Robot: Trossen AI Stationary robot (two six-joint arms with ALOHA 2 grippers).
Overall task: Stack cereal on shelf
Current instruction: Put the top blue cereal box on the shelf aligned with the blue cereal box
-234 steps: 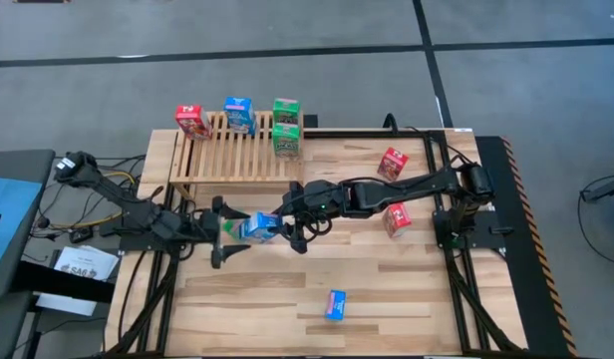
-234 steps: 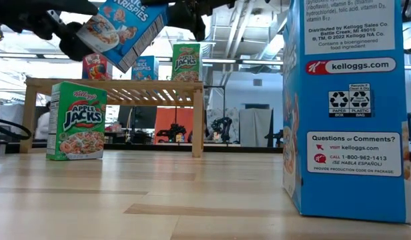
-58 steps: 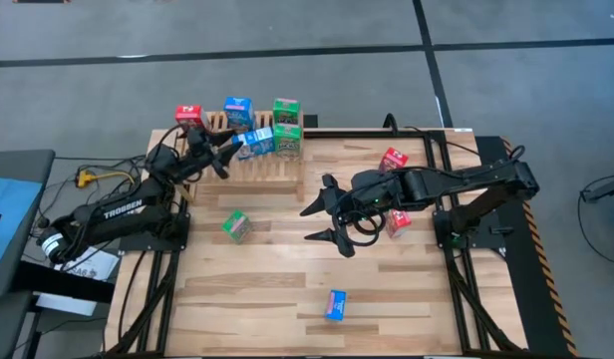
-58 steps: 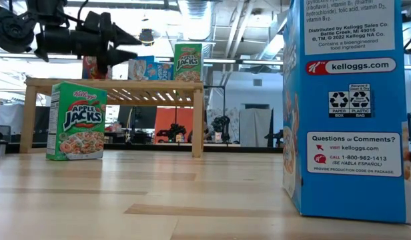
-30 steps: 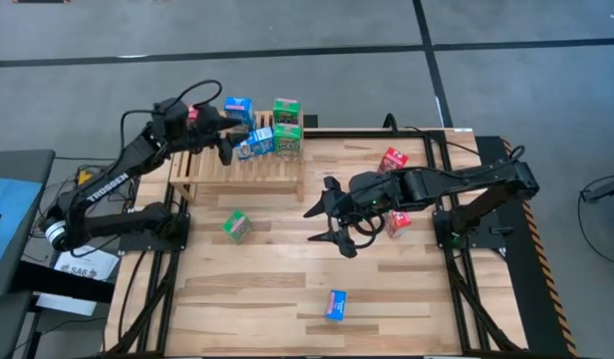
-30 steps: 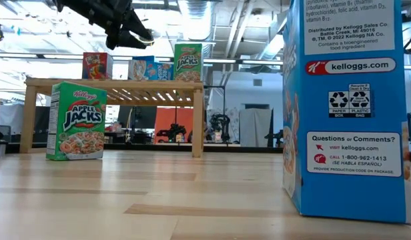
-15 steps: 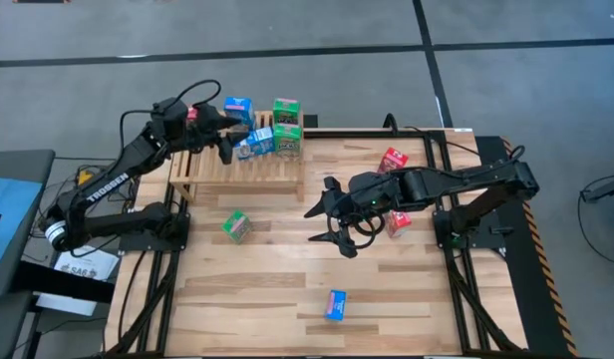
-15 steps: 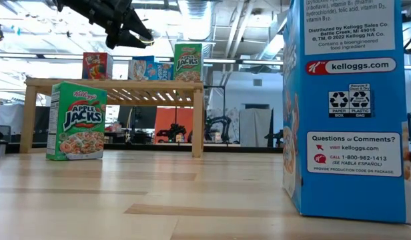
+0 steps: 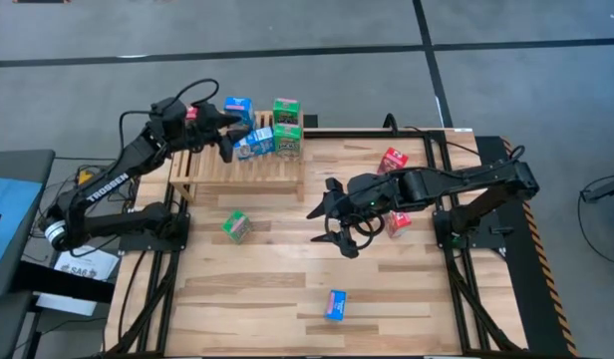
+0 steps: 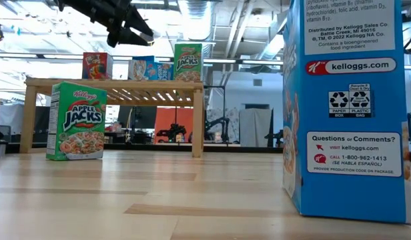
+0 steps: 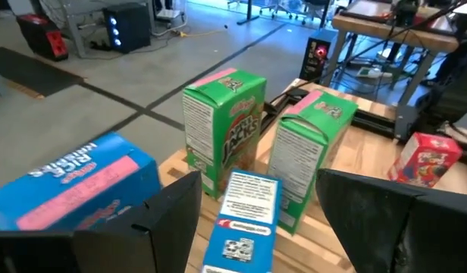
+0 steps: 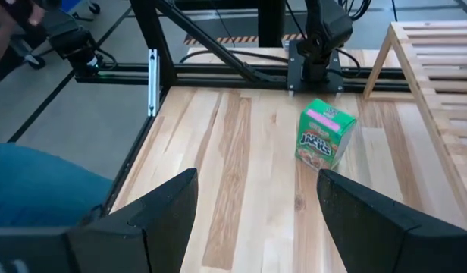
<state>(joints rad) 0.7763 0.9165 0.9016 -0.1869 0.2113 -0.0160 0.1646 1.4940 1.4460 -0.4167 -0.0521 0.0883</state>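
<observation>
The shelf stands at the table's far left. On its slats are a red cereal box, a blue one, two green ones and a smaller-looking blue box set between them. My left gripper hangs open above the shelf, its fingers either side of that blue box but higher and clear of it. My right gripper is open above mid-table, pointing toward a green box standing on the planks.
On the table's right side are two red boxes. A blue box stands near the front edge and fills the right of the low view. Bare planks lie between the green box and the front edge.
Neither arm has moved much in the last second. Just before it, my left gripper rose from shelf level, and the small blue box stayed on the slats.
</observation>
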